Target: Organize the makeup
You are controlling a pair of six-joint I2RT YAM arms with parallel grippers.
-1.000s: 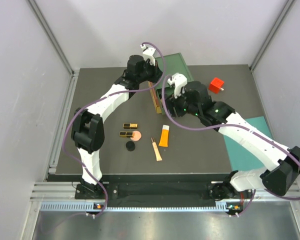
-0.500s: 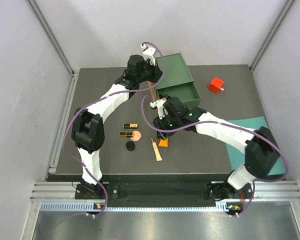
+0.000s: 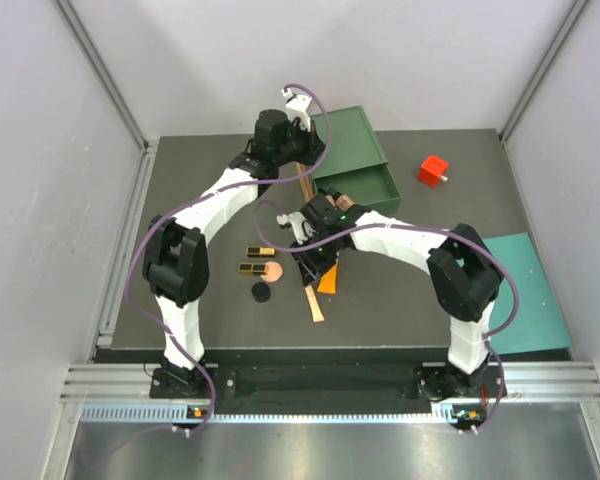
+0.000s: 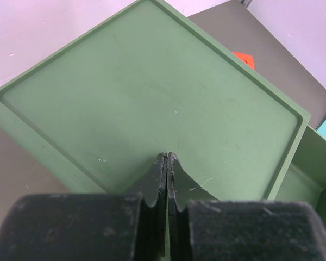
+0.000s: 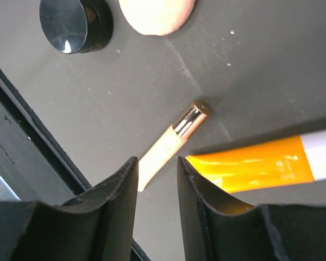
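1. A robotics lab test cell: plain white panel walls and bare aluminium corner posts enclose a dark grey tabletop.
2. Left and right white-and-black robot arms stand on a black base rail at the near edge.

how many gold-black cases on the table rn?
2. The far case lies just behind the near case, which sits just left of the round peach compact. The right arm covers some table, so more could be hidden.

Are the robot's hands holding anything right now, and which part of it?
Nothing is held. The left gripper is shut with nothing in it, over the green box. The right gripper is open above the slim peach tube, not gripping it.
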